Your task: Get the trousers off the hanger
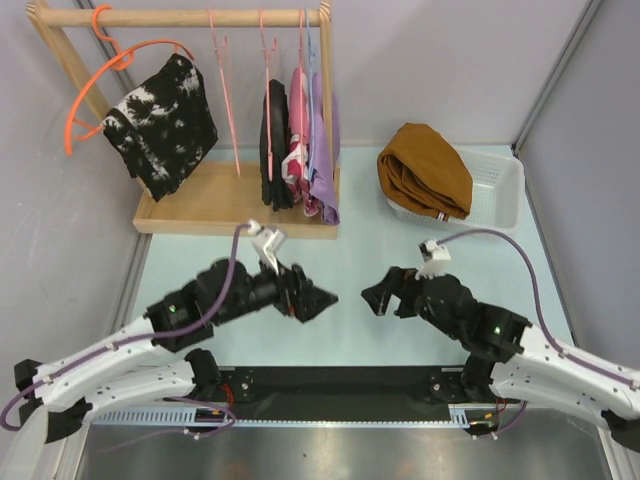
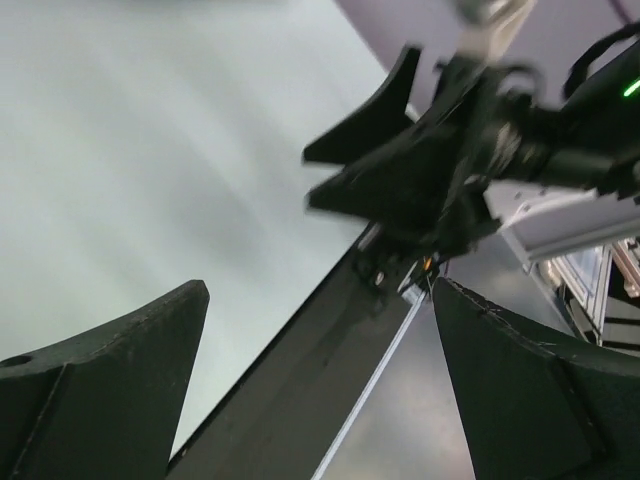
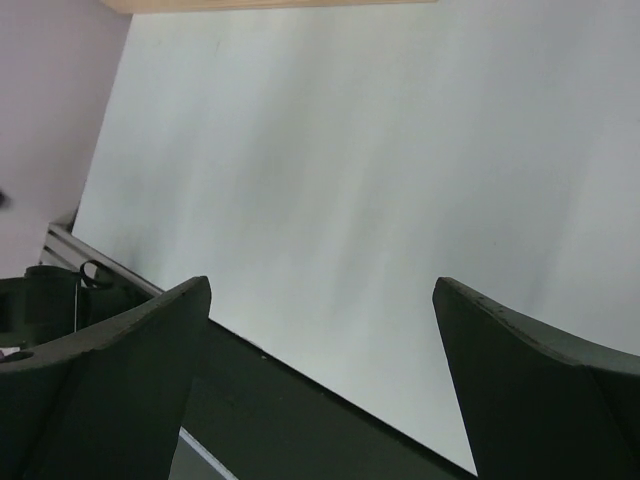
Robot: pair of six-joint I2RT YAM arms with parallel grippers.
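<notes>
The rust-brown trousers [image 1: 425, 170] lie folded in a heap in the white basket [image 1: 500, 190] at the back right, off any hanger. A bare pink wire hanger [image 1: 226, 95] hangs on the wooden rail [image 1: 190, 17]. My left gripper [image 1: 322, 301] is open and empty, high over the table middle, pointing right; its fingers [image 2: 120, 380] frame the right gripper [image 2: 400, 150] in the left wrist view. My right gripper [image 1: 374, 296] is open and empty, facing the left one; its fingers [image 3: 520, 370] show only bare table.
The wooden rack base [image 1: 220, 205] stands at the back left. On the rail hang an orange round hanger [image 1: 100, 85] with a black-and-white mottled garment [image 1: 160, 125], a dark black garment [image 1: 276, 145], and pink and lilac clothes [image 1: 315, 150]. A black strip [image 1: 340, 385] runs along the near edge.
</notes>
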